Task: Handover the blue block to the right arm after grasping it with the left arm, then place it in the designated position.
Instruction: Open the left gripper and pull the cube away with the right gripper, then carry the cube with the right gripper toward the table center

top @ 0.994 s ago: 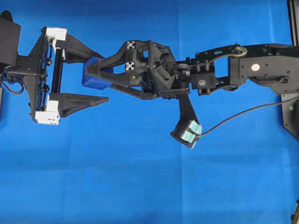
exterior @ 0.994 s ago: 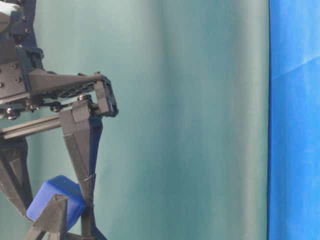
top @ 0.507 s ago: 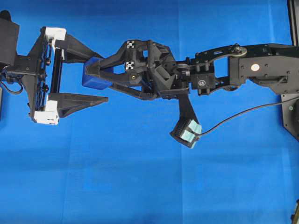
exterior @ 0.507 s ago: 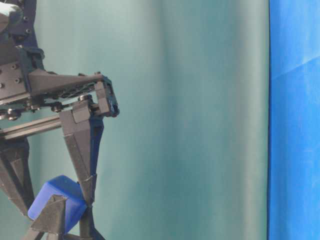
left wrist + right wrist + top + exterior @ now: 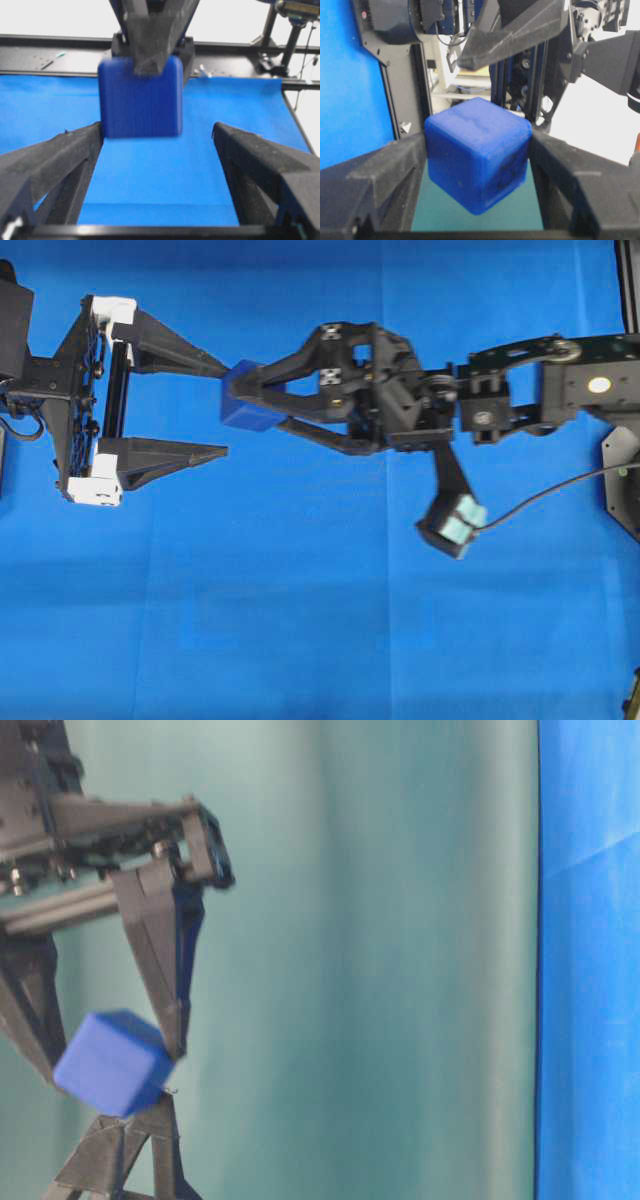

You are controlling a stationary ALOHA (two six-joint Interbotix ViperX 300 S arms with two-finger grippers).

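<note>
The blue block (image 5: 240,412) hangs above the bright-blue cloth with my right gripper (image 5: 255,398) shut on it. In the right wrist view the block (image 5: 475,155) sits tilted between both black fingers (image 5: 395,172). My left gripper (image 5: 225,410) stands wide open just left of the block, which lies past its fingertips, next to the upper finger's tip. The left wrist view shows the block (image 5: 140,97) ahead of the open left gripper (image 5: 157,129), close to the left finger (image 5: 55,162). The table-level view shows the block (image 5: 112,1062) too.
Blue cloth (image 5: 300,620) covers the table. The right arm's teal-faced box (image 5: 455,525) hangs below its wrist, with a thin cable (image 5: 560,480) running to the right. A black frame post (image 5: 625,480) stands at the right edge. A teal backdrop (image 5: 380,970) fills the table-level view.
My right arm has drawn back to the right with the block, taking it out from between the left fingers. The left gripper has stayed open and nearly in place.
</note>
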